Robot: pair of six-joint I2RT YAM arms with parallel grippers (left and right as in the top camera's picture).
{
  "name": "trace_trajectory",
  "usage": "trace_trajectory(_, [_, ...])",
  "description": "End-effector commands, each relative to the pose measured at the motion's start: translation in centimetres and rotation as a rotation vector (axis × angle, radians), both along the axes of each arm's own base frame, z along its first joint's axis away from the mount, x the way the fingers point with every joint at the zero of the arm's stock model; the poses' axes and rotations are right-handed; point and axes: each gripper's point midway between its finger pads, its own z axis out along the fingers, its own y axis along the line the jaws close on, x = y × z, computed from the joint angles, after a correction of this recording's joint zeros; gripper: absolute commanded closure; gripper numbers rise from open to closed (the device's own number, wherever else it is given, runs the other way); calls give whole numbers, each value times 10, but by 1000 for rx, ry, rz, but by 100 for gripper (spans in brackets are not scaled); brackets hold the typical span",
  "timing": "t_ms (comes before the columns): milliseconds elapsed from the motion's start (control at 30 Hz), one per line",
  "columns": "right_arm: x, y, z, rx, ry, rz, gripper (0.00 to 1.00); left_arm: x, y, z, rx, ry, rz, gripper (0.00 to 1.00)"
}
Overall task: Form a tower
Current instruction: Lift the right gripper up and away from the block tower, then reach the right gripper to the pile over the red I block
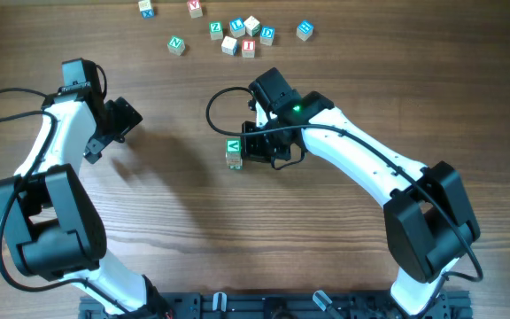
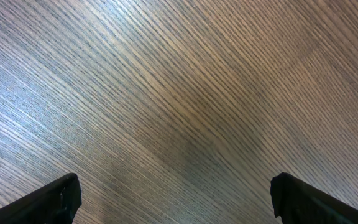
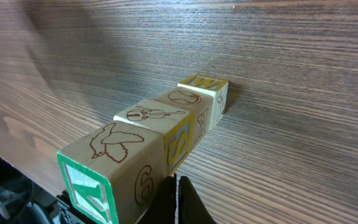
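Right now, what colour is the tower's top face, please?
Green, on the tower, best in the overhead view.

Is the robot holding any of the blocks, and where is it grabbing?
Nothing is held. The right gripper has its jaws shut beside the top cube of the tower, not around it. The left gripper is open and empty.
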Motion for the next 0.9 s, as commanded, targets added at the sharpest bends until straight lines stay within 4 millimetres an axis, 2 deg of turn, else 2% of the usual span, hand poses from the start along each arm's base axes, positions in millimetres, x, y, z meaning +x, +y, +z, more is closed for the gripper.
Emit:
trace_trajectory(0, [-4,6,9,43,15,-3,96,4,4,10,7,-28,-1,0])
trace_trajectory(367, [-3,4,8,30,5,-6,96,4,4,10,7,-28,-1,0])
trace_trajectory(467, [5,-16,-2,-83,-31,-49,96,4,4,10,7,-28,-1,0])
trace_trajectory(567, [18,-25,10,-82,-59,-41,96,4,4,10,7,-28,-1,0])
trace_trajectory(633, [31,-31,30,-77,-99,-21,96,4,4,10,7,-28,-1,0])
trace_trajectory(733, [64,-41,76,-67,-214,-30,95,4,4,10,7,-28,-1,0])
trace_trajectory(767, [77,-47,96,-75,-269,-41,95,4,4,10,7,-28,-1,0])
trace_trajectory(833, [103,-63,155,-83,-407,-63,96,4,4,10,7,-28,-1,0])
trace_trajectory(867, [111,-68,173,-81,-459,-71,95,4,4,10,7,-28,-1,0])
